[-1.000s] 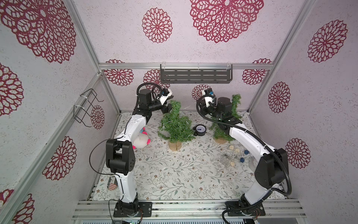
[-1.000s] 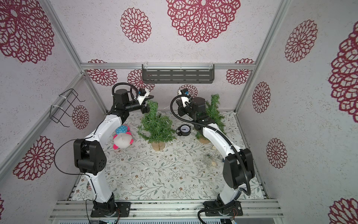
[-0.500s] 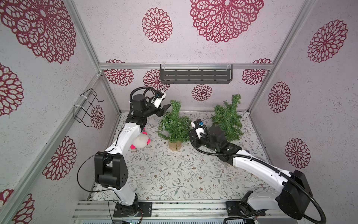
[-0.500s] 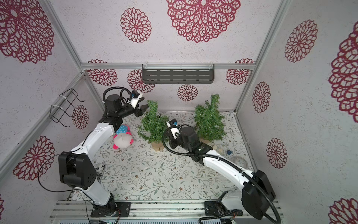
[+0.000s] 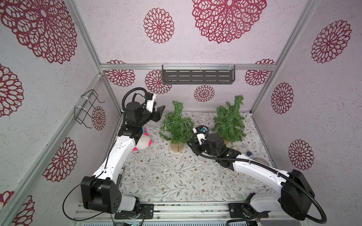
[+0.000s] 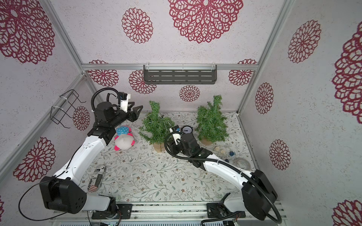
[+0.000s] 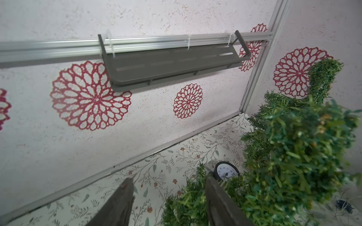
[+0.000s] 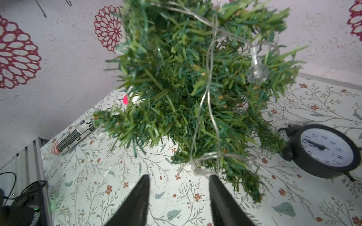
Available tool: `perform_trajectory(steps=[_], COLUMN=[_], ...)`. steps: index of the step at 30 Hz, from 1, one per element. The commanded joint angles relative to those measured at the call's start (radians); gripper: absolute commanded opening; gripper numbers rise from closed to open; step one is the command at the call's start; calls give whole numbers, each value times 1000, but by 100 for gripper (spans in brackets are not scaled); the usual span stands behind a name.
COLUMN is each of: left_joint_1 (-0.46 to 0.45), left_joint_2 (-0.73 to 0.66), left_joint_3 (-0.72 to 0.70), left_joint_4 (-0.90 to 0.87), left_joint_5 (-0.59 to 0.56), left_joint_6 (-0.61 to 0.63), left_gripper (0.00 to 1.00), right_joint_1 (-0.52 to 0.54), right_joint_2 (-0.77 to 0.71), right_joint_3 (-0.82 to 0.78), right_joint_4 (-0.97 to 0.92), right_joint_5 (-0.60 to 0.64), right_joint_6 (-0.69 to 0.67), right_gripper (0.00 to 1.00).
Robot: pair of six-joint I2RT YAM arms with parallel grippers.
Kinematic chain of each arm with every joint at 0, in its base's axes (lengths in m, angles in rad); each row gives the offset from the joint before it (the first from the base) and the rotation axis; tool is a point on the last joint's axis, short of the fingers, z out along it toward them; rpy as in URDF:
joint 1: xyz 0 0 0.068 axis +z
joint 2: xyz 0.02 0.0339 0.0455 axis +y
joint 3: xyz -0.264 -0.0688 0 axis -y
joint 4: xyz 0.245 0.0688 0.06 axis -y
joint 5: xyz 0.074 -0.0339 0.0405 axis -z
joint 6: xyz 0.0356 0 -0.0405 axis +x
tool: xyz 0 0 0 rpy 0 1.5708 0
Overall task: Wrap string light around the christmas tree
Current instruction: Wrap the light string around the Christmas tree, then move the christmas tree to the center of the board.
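The left arm reaches up towards the back wall, left gripper (image 5: 159, 108) spread beside the treetop. The right arm lies low over the table, right gripper (image 8: 178, 177) jaws apart by the tree (image 5: 177, 125) base. The thin clear-wire string light (image 8: 208, 94) (round glassy bulbs) drapes over bristly green branches.

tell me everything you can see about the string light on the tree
The string light is a thin clear wire with small transparent bulbs, one round bulb showing plainly; none looks lit. It drapes in loose loops over the branches of the christmas tree nearer the left arm, down to its lowest boughs. Its bottom loop hangs ahead of the right gripper, whose open fingers do not clamp it.
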Motion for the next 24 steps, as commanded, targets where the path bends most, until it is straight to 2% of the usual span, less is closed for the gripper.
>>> perform_trajectory(steps=[1,5,9,13,18,24], left_joint_1=[-26,-94,-156,-173,-206,-257], left_joint_2=[-37,-78,-106,-134,-52,59], left_joint_3=[22,55,49,7,44,135], left_joint_4=[-148,-246,-289,-256,-202,-206], left_joint_5=[-106,-189,-163,-89,-69,-91], left_joint_6=[-63,-46,-62,-94,-102,-39], left_gripper=[61,65,76,89,90,87], right_joint_1=[-37,-142,-195,-206,-224,-223], right_joint_2=[-97,-174,-158,-38,151,329], right_joint_3=[-46,-146,-178,-124,-45,46], right_joint_4=[-37,25,189,291,412,517], right_joint_5=[-65,-84,-118,-118,-151,-216], right_joint_6=[27,146,257,303,363,449], right_gripper=[66,70,78,84,82,73])
